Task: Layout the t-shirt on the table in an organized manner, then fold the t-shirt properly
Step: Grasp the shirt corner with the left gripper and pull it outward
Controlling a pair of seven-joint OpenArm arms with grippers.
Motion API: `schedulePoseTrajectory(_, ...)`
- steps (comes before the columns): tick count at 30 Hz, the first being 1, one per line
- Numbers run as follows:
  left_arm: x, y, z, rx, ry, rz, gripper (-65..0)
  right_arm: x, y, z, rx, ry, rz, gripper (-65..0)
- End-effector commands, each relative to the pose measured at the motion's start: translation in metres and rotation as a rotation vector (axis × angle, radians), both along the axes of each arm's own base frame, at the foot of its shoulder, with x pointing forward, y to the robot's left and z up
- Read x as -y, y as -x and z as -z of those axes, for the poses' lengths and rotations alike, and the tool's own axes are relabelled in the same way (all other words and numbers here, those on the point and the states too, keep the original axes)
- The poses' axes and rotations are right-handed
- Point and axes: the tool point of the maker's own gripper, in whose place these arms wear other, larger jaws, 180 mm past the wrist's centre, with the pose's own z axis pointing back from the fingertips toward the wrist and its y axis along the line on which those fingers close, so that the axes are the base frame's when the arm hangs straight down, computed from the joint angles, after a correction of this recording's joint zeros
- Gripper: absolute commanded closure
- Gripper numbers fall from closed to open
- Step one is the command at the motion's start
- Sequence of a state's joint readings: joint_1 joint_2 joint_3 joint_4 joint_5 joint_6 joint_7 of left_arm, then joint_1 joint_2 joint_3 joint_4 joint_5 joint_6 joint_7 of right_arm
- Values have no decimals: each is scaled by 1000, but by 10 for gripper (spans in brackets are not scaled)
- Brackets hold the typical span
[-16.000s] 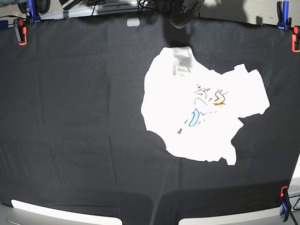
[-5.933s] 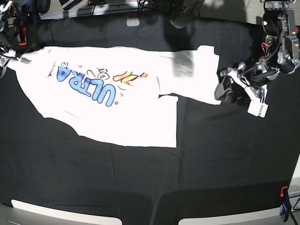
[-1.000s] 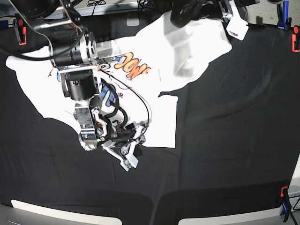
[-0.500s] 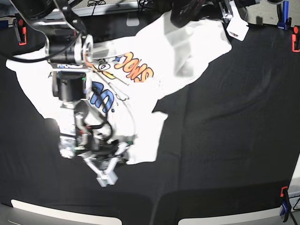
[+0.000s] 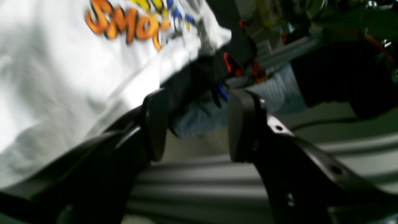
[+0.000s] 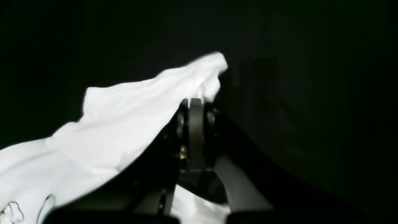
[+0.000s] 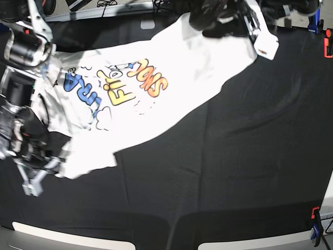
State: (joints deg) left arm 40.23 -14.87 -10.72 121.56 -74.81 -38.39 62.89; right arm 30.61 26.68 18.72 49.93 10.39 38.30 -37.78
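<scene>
Base view shows the t-shirt point(image 7: 151, 88) stretched print-up over the table point(image 7: 234, 172) between both arms; right gripper point(image 6: 196, 107) pinches its sleeve end, cloth draped rightward; left gripper point(image 5: 192, 124) spread, shirt just left; soft, light, floppy, best taken at corners.

Grey floor point(image 7: 299, 21), cables point(image 7: 106, 5) and a metal rail point(image 7: 93, 13) beyond.

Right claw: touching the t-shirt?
Touching. The right wrist view shows the right claw shut on a white t-shirt edge, cloth draped over it.
</scene>
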Motion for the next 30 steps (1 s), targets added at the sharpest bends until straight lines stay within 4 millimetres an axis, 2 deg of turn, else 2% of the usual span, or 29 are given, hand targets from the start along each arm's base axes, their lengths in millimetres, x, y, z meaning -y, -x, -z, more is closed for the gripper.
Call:
schedulePoseTrajectory(1, 1, -6, -14, 50, 38, -9, -284, 20, -7, -28, 72, 19, 26, 0)
schedulePoseTrajectory(6, -2, -29, -15, 139, -21, -17, -284, 77, 20, -37, 66, 64, 124, 0)
schedulePoseTrajectory(12, -23, -80, -8, 353, -251, -150, -284, 110, 45, -44, 84, 32, 201, 0)
schedulePoseTrajectory(15, -42, -107, 6, 367, -422, -218, -284, 114, 53, -39, 83, 12, 218, 0)
schedulePoseTrajectory(17, -51, -117, 12, 362, -501, -229, -284, 113, 55, -36, 77, 5, 217, 0)
schedulePoseTrajectory(21, -55, -116, 29, 301, -598, -159, -284, 105, 53, -33, 90, -35, 213, 0)
schedulePoseTrajectory(24, -60, -118, 44, 254, -602, -155, -284, 100, 51, -33, 98, -59, 209, 0)
schedulePoseTrajectory(30, -77, -122, 103, 58, -584, -165, -284, 94, 51, -34, 99, -84, 183, 0)
